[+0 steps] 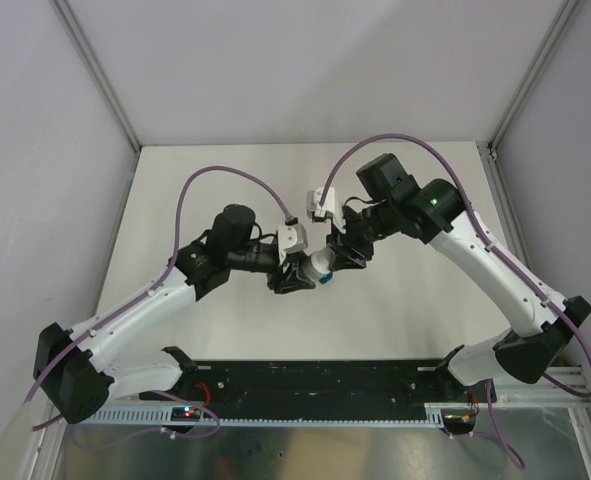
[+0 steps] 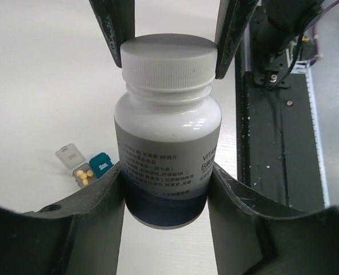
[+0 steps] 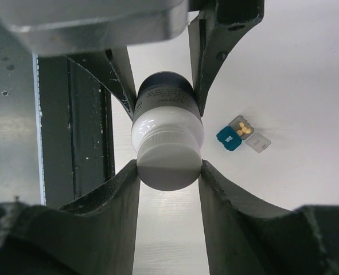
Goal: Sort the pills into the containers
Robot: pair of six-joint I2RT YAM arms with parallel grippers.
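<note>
Through the left wrist camera we are reading printed text on the white pill bottle [image 2: 168,123], which the top view is showing only as a small white shape between the arms. The left tool [image 2: 166,175] is clamping the bottle's body; the right tool [image 3: 169,166] is closing on its cap [image 2: 168,54]. The containers [image 2: 92,168] are sitting on the counter [image 2: 37,86] beside the bottle, the grey compartment open with yellow pills [image 2: 85,175] inside, the teal one shut.
</note>
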